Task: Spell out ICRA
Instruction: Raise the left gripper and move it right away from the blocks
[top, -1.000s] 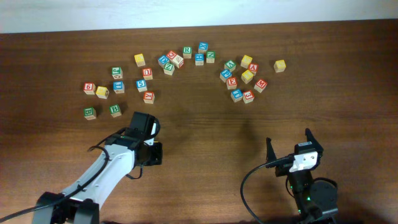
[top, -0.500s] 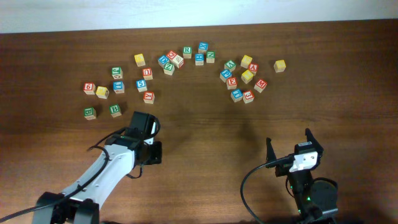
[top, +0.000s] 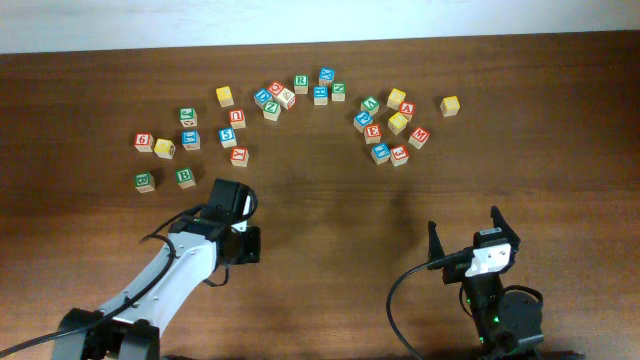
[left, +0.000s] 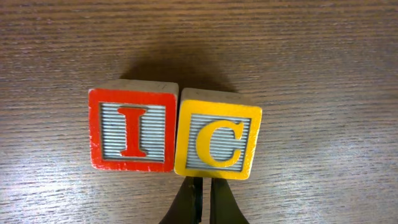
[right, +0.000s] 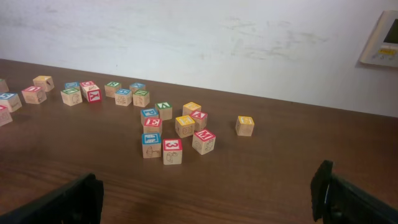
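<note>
The red-faced "I" cube (left: 131, 130) and the yellow-faced "C" cube (left: 217, 133) stand side by side on the table, touching, and read "IC" in the left wrist view. My left gripper (left: 204, 188) is shut and empty, its tips just at the near edge of the C cube. In the overhead view my left wrist (top: 229, 203) covers both cubes. The green "R" cube (top: 301, 82) lies in the far middle cluster. The red "A" cube (top: 406, 109) (right: 199, 116) lies in the far right cluster. My right gripper (top: 464, 222) (right: 205, 194) is open near the front edge, holding nothing.
Many other letter and digit cubes lie scattered along the far half of the table, including two green ones (top: 185, 177) just left of my left wrist and a lone yellow one (top: 450, 105) at far right. A white wall (right: 199, 37) runs behind the table.
</note>
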